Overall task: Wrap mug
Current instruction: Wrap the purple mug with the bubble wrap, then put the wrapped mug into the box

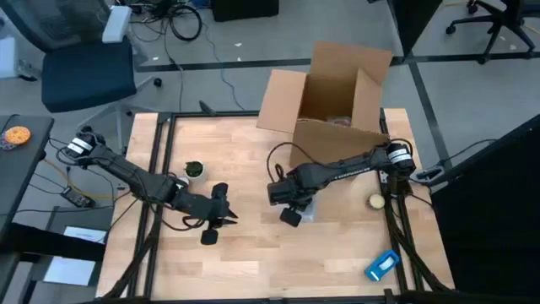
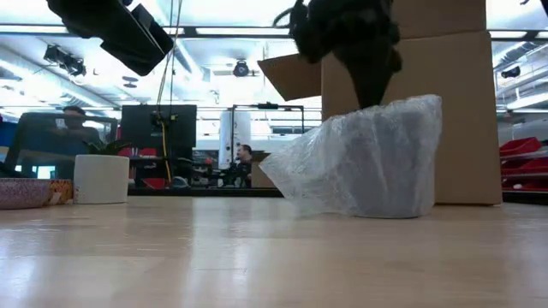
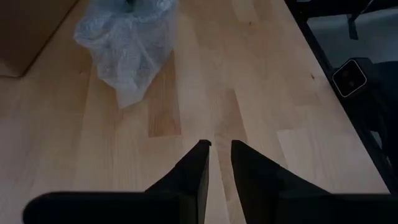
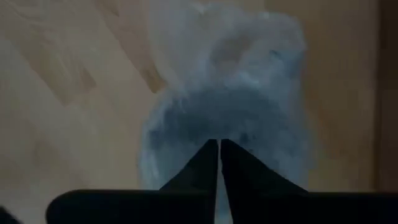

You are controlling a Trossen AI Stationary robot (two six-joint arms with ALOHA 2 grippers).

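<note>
Left gripper (image 1: pixel 226 213) is hovering over the bare wooden table (image 1: pixel 253 253) left of centre, its fingers (image 3: pixel 194 168) sitting close together with a narrow gap between them and nothing held; in the left wrist view they are pointing across the boards toward the wrapped bundle. Just behind that arm a small white pot with a green plant (image 1: pixel 194 170) is standing on the table, and it is showing in the low view as a white cup (image 2: pixel 101 178) beside a patterned bowl (image 2: pixel 24 192) at the picture's edge. Moving toward the middle, the mug in bubble wrap (image 2: pixel 368 162) is sitting upright on the table, the clear plastic bunching around a darker shape inside and trailing out in a loose flap to one side. Right gripper (image 1: pixel 291 203) is coming down onto the top of that bundle, and in the right wrist view its fingers (image 4: pixel 208 163) are pressing nearly together against the wrap, pinching the plastic. Behind it an open cardboard box (image 1: pixel 333 93) is standing at the table's far edge. Farther right a small pale ball (image 1: pixel 375 201) is lying near the frame rail, and a blue and white packet (image 1: pixel 382 265) is resting near the front right corner.
</note>
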